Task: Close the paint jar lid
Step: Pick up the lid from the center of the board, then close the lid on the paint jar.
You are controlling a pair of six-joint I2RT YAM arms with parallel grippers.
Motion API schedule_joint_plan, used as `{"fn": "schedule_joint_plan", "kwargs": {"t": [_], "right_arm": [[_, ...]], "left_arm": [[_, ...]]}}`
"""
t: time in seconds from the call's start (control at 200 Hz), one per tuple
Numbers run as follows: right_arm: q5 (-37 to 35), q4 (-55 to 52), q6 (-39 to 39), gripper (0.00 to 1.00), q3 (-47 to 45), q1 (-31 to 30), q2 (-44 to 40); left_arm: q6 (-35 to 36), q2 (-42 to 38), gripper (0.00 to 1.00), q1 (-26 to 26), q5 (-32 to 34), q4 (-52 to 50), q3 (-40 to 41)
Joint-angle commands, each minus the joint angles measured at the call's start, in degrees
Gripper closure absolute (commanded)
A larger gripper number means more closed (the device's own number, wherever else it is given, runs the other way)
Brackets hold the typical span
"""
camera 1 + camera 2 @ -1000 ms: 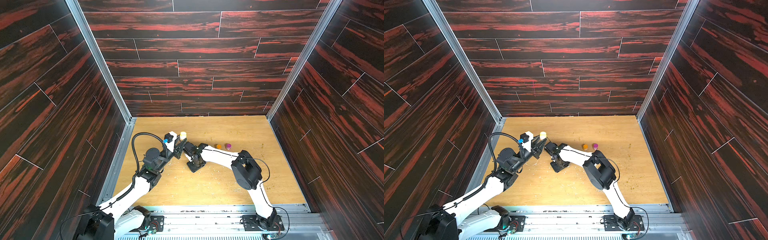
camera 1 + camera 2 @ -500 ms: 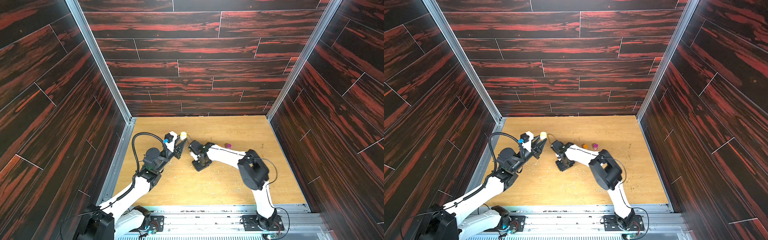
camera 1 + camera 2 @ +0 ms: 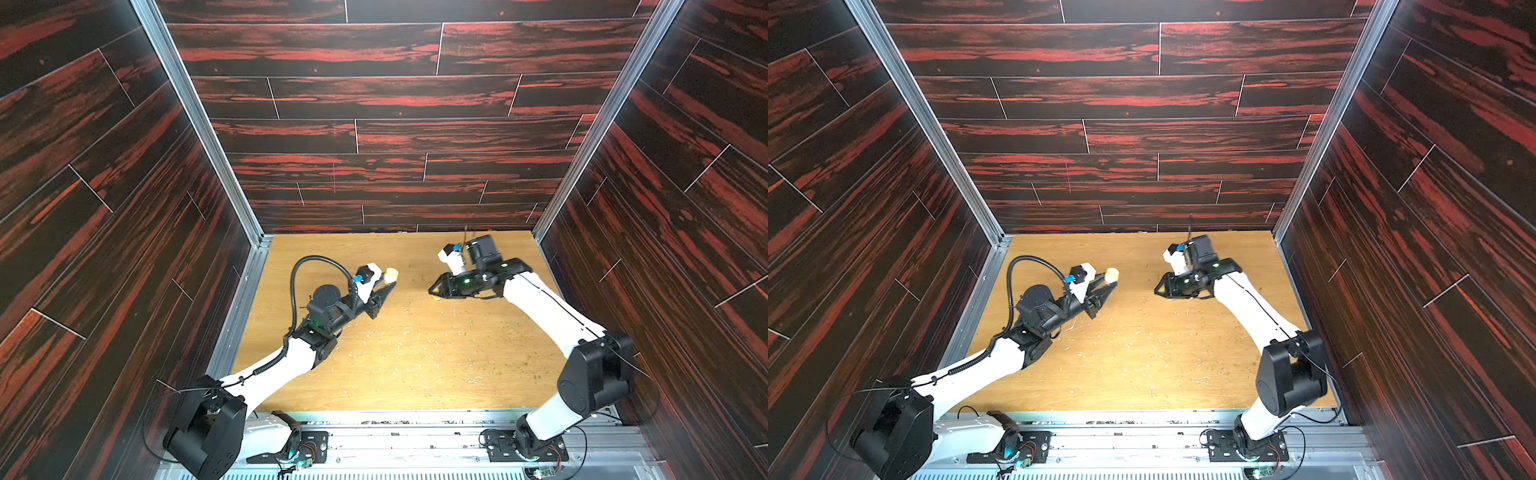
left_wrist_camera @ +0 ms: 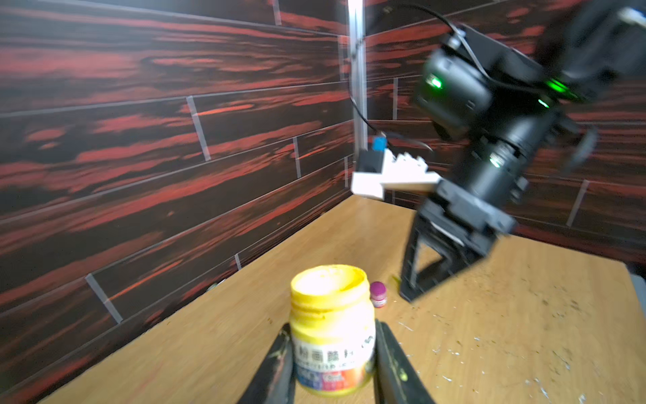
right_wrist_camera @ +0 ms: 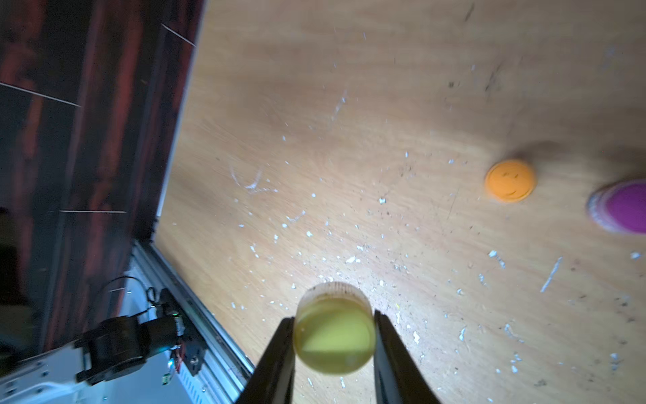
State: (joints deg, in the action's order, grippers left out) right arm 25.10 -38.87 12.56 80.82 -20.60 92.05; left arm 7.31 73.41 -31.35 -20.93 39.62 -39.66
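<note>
Left wrist view, left claw (image 4: 332, 328) clamping upright paint jar (image 4: 332, 349), mouth up, right claw (image 5: 334, 320) pinching lid (image 5: 334, 339)

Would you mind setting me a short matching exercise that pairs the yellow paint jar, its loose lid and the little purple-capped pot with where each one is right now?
Things:
1. yellow paint jar
2. lid
3. purple-capped pot

Places:
A. standing free on the table
B. between the fingers of the right gripper
C. between the fingers of the left gripper

Pairs: 1-C, 2-B, 3-A.
</note>
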Motion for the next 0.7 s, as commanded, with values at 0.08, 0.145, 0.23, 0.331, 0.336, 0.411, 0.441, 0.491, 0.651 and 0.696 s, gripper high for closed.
{"fn": "schedule_joint_plan", "kwargs": {"t": [0.08, 0.145, 0.23, 0.331, 0.336, 0.411, 0.441, 0.491, 0.651, 0.696], "right_arm": [[11.37, -4.9, -4.92, 0.72, 6.38, 2.41, -1.83], [13.96, -6.23, -6.0, 0.72, 8.19, 2.41, -1.62], [18.21, -6.65, -6.45, 0.73, 9.35, 2.41, -1.3], [21.04, -6.21, -6.34, 0.72, 9.45, 2.32, -1.42], [21.17, -6.17, -6.37, 0.72, 9.45, 2.32, -1.38], [22.37, -5.64, -5.95, 0.72, 9.37, 2.06, -1.36], [22.82, -5.37, -5.73, 0.72, 9.36, 1.9, -1.33], [23.15, -5.4, -5.81, 0.73, 9.6, 1.33, -0.95], [23.22, -6.04, -6.57, 0.73, 10.57, -0.64, -0.24], [23.5, -6.07, -6.62, 0.73, 10.59, -1.01, -0.14]], "left_arm": [[5.08, 0.89, 0.71, -2.11, -3.16, -3.26, -2.66], [5.43, 1.19, 0.71, -2.52, -4.13, -3.89, -3.04], [5.98, 1.59, 0.71, -3.14, -5.01, -5.07, -3.7], [6.53, 2.07, 0.71, -3.63, -5.23, -5.87, -4.11], [6.55, 2.08, 0.71, -3.63, -5.25, -5.87, -4.11], [6.51, 2.22, 0.71, -3.87, -5.4, -5.87, -4.27], [6.56, 2.33, 0.71, -3.96, -5.44, -5.87, -4.35], [6.58, 2.43, 0.71, -4.15, -5.53, -5.95, -4.46], [6.65, 2.68, 0.72, -4.56, -5.44, -6.22, -4.47], [6.66, 2.73, 0.72, -4.59, -5.35, -6.22, -4.54]]}}
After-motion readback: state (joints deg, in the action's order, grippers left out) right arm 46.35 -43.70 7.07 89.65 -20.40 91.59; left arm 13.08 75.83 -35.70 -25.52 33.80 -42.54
